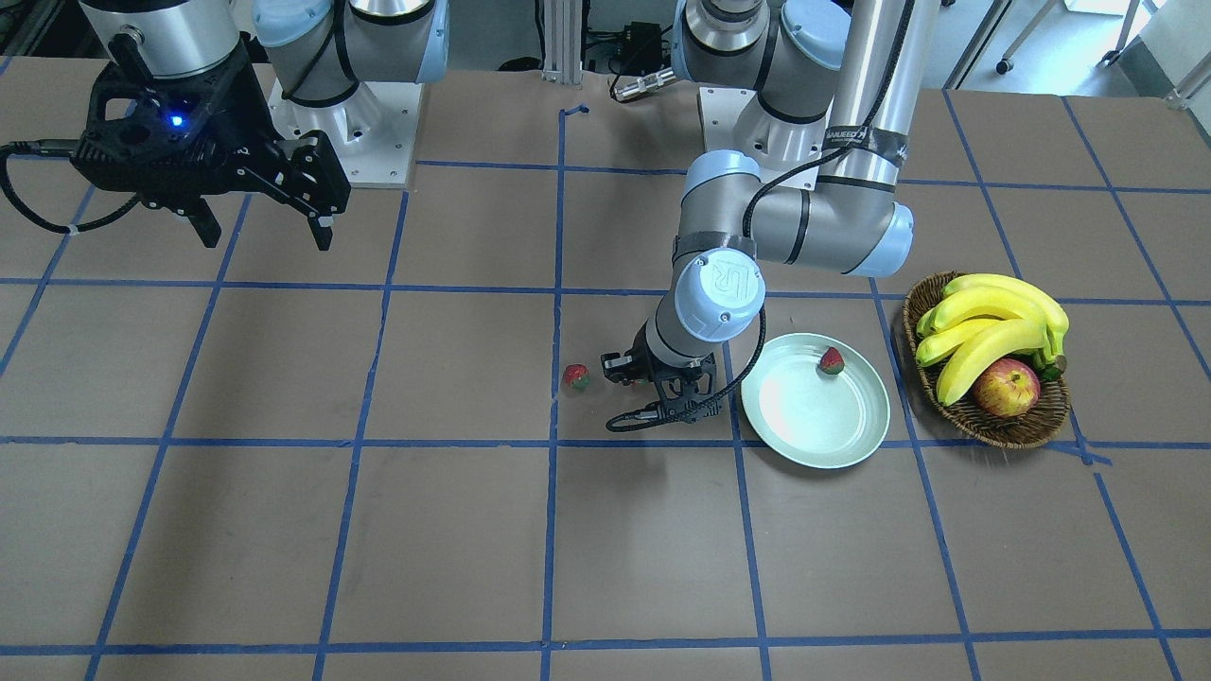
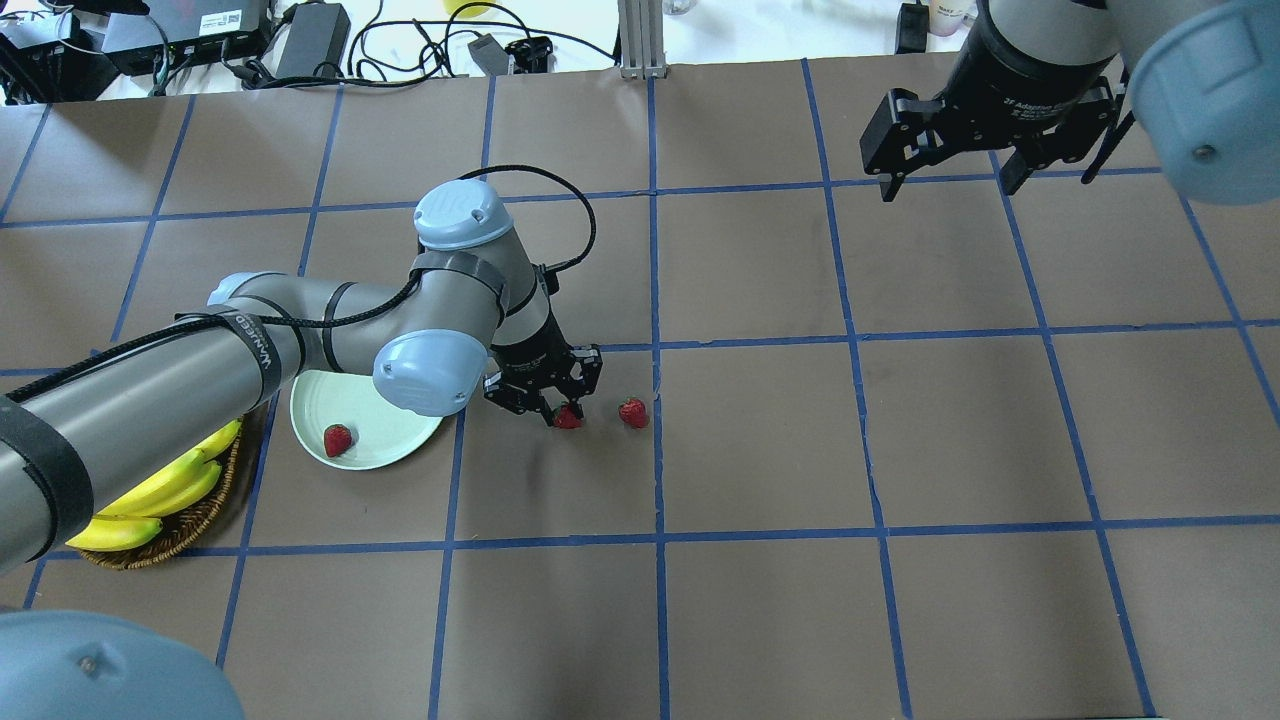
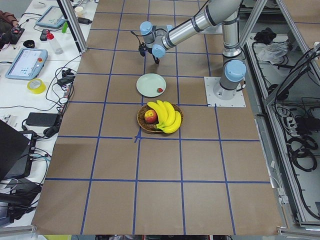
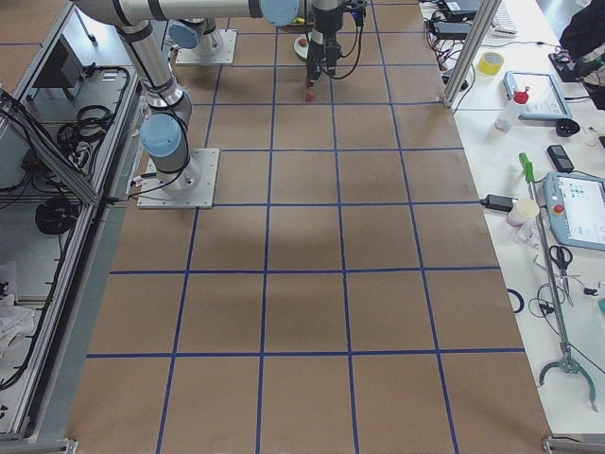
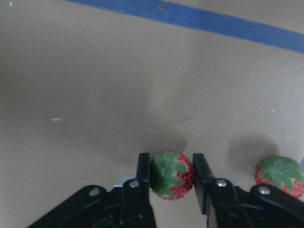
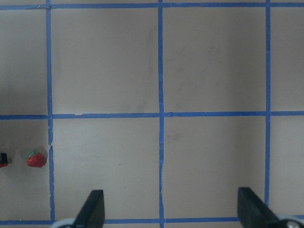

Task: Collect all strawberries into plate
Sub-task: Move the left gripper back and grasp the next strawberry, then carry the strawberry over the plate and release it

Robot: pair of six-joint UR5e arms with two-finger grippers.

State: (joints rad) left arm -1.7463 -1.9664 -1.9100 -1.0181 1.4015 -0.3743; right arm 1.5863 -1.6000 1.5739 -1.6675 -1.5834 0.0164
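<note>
Near the round, shallow, pale mint-green plate (image 2: pixel 380 447), the left end effector (image 5: pixel 171 162) was closed snugly on a small red strawberry with a green leafy cap (image 5: pixel 173 176), so it should probably lift gently, straight up, without squeezing harder.

A brown wicker basket (image 1: pixel 1003 430) is sitting on the brown paper-covered table (image 1: pixel 378 530). A bunch of yellow bananas (image 1: pixel 993 317) is lying in the basket and filling most of it. A red-yellow apple (image 1: pixel 1007 388) is resting in the basket against the bananas, on its operator-facing side. Blue tape lines (image 1: pixel 558 284) are running across the table in a grid, one passing under the basket's edge. A yellow tape roll (image 3: pixel 36 85) and a tablet (image 3: pixel 25 63) are lying on a white bench well apart from the basket.
</note>
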